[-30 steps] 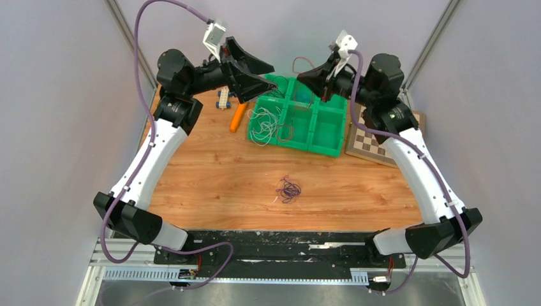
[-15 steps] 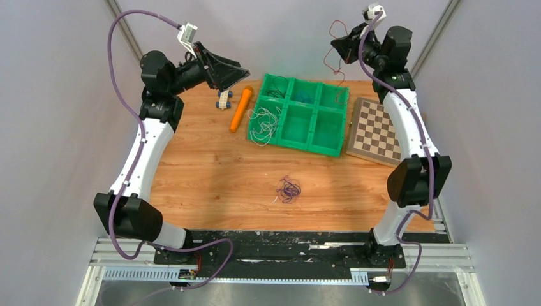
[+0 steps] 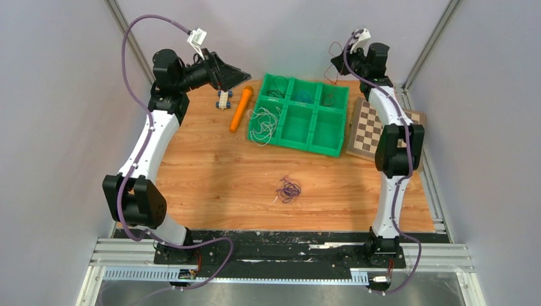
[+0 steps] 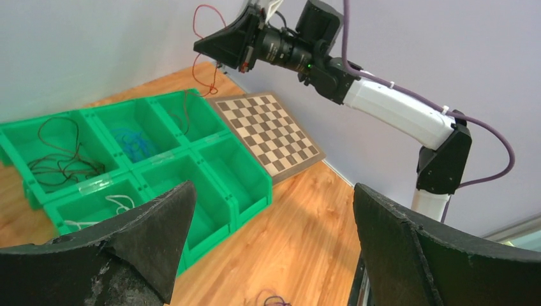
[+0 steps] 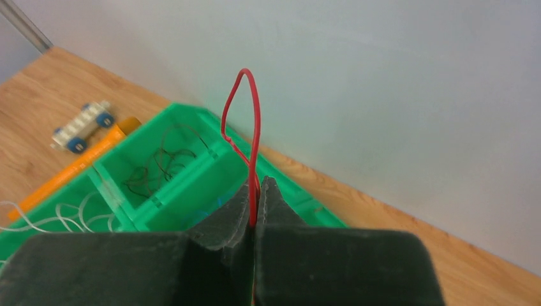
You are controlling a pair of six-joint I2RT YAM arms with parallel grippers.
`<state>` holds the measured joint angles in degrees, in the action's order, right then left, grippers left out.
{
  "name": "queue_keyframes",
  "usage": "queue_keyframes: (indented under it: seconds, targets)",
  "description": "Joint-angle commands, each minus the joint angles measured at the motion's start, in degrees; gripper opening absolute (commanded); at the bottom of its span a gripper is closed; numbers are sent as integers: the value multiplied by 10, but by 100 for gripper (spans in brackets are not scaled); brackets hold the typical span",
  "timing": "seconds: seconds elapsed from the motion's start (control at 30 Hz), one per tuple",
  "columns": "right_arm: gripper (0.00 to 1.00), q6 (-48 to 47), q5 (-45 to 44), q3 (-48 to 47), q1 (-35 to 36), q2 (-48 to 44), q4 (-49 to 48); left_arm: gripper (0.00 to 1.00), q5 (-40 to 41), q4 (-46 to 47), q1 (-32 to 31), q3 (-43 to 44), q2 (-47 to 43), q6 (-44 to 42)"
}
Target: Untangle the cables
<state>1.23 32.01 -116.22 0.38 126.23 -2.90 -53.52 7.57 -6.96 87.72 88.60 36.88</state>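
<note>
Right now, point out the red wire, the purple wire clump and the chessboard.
red wire [image 5: 257, 146], right wrist view, the right side of its loop.
purple wire clump [image 3: 289, 189], top view, middle of the tangle.
chessboard [image 4: 271, 131], left wrist view, middle of the board.

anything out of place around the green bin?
Yes. The thin white wire strands spill over the left wall of the green plastic compartment tray onto the wooden table instead of lying inside. A small purple wire clump lies alone mid-table, apart from the tray.
</note>
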Motion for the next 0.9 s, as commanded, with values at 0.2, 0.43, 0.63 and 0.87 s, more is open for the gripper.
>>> queue_keyframes:
  seconds: [0.2, 0.43, 0.63, 0.87]
  targets:
    - [16, -76, -23, 74, 3, 34, 12, 100, -17, -6, 19, 29, 9, -13]
    - [57, -75, -7, 117, 3, -27, 27, 100, -16, -23, 21, 22, 3, -27]
    - [78, -91, 31, 171, 1, -126, 83, 100, 12, -94, 21, -4, -29, -103]
    - [81, -224, 194, 255, 32, -264, 360, 100, 46, -234, 21, -101, -93, -206]
